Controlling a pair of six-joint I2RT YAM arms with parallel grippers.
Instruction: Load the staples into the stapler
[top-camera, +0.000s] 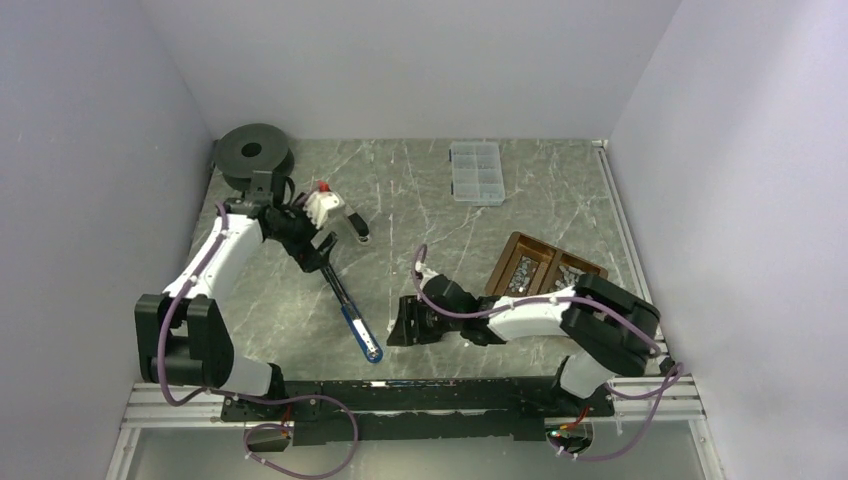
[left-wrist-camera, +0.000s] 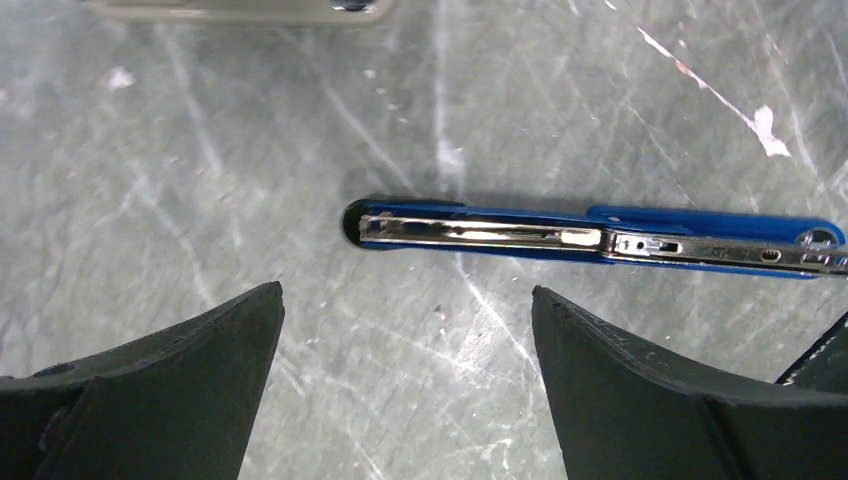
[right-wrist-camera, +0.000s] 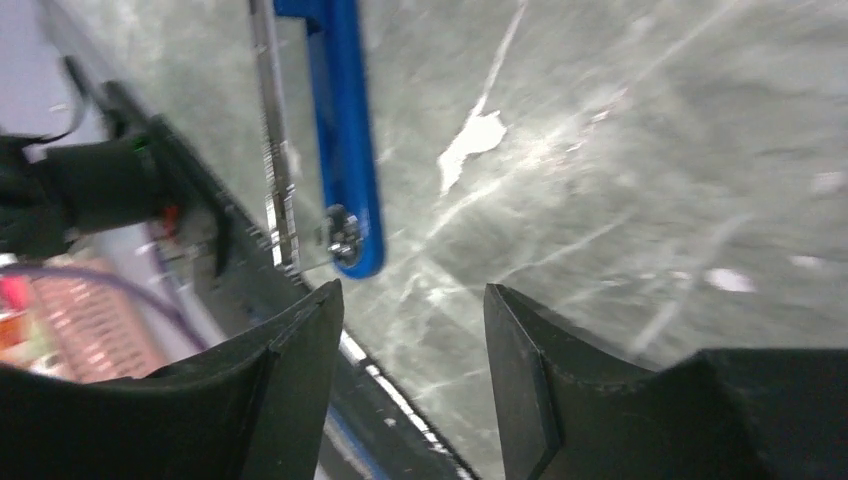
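Note:
The blue stapler (top-camera: 355, 325) lies opened out flat on the marble table, its metal staple channel facing up. In the left wrist view the stapler (left-wrist-camera: 590, 235) lies just beyond my left gripper (left-wrist-camera: 405, 290), which is open and empty above the table. In the top view the left gripper (top-camera: 322, 255) hovers at the stapler's far end. My right gripper (top-camera: 398, 325) is open and empty, low to the table right of the stapler's near end. The right wrist view shows the right gripper (right-wrist-camera: 412, 290) with the stapler (right-wrist-camera: 345, 130) ahead to its left. The staples (top-camera: 525, 272) lie in a brown tray (top-camera: 515, 240).
A clear plastic compartment box (top-camera: 476, 172) sits at the back of the table. A black round spool (top-camera: 253, 150) stands at the back left. The metal rail (top-camera: 420, 385) at the table's near edge runs close to the right gripper.

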